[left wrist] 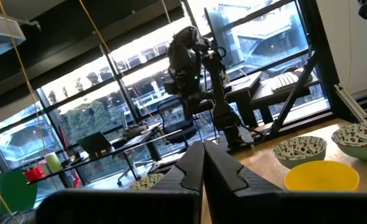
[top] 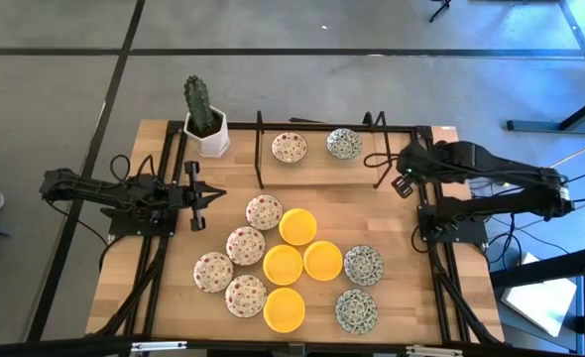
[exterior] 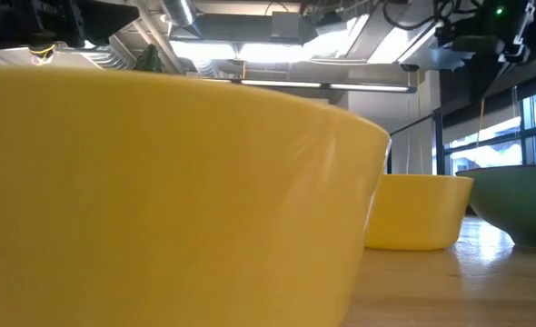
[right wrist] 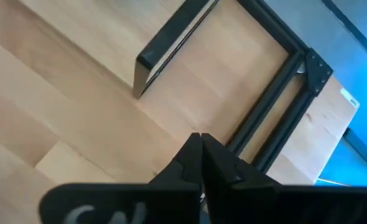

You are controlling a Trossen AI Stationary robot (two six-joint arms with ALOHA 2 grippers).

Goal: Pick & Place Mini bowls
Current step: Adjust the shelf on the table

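Several mini bowls stand upright in a cluster on the near half of the wooden table: floral ones (top: 245,245), yellow ones (top: 283,264) and grey-green ones (top: 363,265). One floral bowl (top: 290,147) and one grey-green bowl (top: 344,144) stand at the far edge between two black racks. My left gripper (top: 213,194) is shut and holds nothing. It hovers at the left, pointing level at the cluster. My right gripper (top: 402,186) is shut and holds nothing. It points steeply down over bare wood (right wrist: 78,106) at the far right.
A white hexagonal pot with a cactus (top: 205,124) stands at the far left corner. Black rack feet (right wrist: 171,46) and the frame rail (right wrist: 277,106) lie near my right gripper. In the low view a yellow bowl (exterior: 159,200) fills most of the picture.
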